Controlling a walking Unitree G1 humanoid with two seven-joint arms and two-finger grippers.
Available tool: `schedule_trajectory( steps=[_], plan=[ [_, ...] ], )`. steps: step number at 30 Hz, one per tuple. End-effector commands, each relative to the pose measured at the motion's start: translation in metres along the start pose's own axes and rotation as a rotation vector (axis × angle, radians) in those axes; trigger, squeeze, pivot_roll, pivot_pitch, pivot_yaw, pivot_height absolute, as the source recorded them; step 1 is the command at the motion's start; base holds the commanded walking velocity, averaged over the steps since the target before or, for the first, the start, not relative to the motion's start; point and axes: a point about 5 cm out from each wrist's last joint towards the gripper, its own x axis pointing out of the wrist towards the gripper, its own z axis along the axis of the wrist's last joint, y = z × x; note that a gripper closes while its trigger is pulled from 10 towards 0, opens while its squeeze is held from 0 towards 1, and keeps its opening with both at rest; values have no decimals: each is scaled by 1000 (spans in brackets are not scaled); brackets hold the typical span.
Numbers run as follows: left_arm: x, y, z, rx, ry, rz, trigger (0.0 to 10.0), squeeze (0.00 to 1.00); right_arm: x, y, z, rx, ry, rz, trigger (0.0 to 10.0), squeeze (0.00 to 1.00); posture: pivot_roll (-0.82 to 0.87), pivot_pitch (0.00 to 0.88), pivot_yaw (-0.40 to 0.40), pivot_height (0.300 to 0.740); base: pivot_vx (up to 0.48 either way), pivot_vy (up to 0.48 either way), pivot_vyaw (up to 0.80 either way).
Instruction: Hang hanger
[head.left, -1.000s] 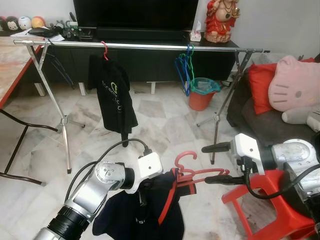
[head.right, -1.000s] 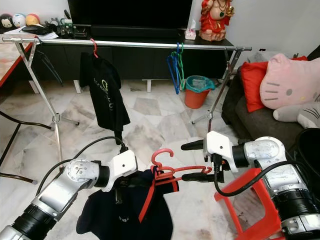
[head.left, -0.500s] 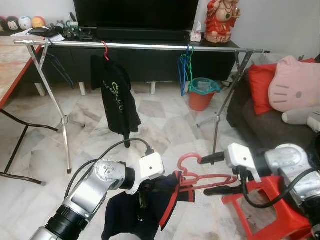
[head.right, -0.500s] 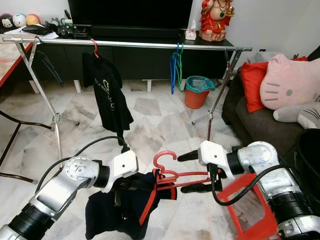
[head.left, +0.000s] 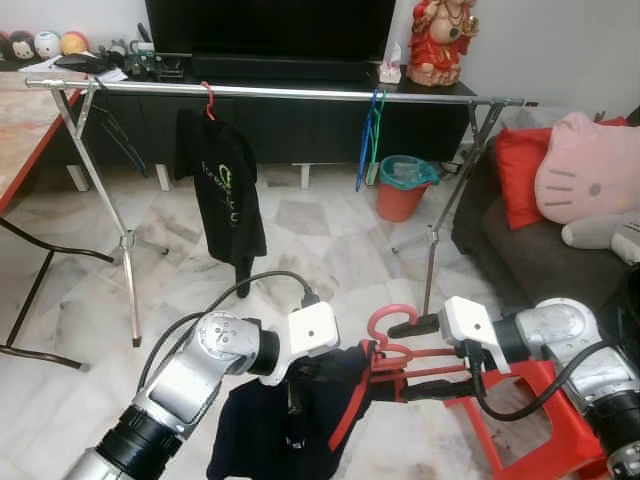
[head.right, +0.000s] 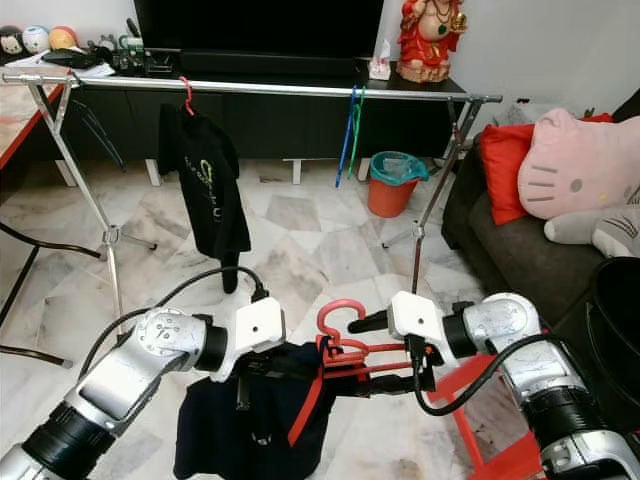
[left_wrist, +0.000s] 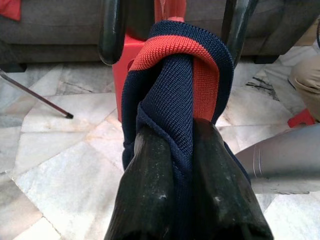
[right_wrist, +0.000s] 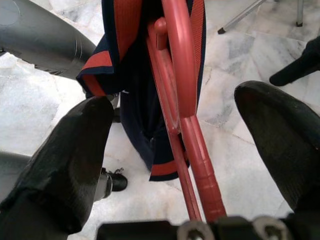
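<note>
The left end effector (left_wrist: 172, 165) is squeezed tight on the collar of a dark blue shirt (head.left: 285, 425) with red trim. The left arm reaches in from the near left, bent at the elbow, and holds the shirt up above the marble floor (head.left: 320, 240). In the shirt's collar is part of a red hanger (head.left: 400, 355), whose hook curls up between the two arms. The right arm comes in from the near right and points left. The right end effector (right_wrist: 177, 125) has its fingers spread wide, one on each side of the hanger's bar, not squeezing it. A red stool (head.left: 520, 400) stands under the right arm. Far off is a silver clothes rail (head.left: 280, 92). A black shirt (head.left: 225, 195) and some blue and green hangers (head.left: 370, 135) hang on it.
</note>
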Motion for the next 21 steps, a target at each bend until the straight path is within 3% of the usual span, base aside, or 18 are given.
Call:
schedule_trajectory(
  steps=[1,2,3,4,21],
  plan=[
    [2,0,14,57,-26,-12,10000,0,-2,-3,3,-15,3,6,3176,0,-12,0,-125,740,0,0,0],
    [2,0,14,63,-27,-7,10000,0,-2,-3,3,-14,2,6,980,0,-11,0,-125,740,0,0,0],
    [2,0,14,63,-27,-7,10000,0,-2,-3,3,-14,2,6,980,0,-11,0,-125,740,0,0,0],
    [2,1,14,67,-26,-3,10000,0,-2,-3,3,-13,1,8,0,0,-11,0,-125,740,0,0,0],
    [3,-1,17,69,-32,-17,10000,0,1,-3,2,-12,-6,22,0,0,-9,0,-124,740,0,0,0]
  ],
)
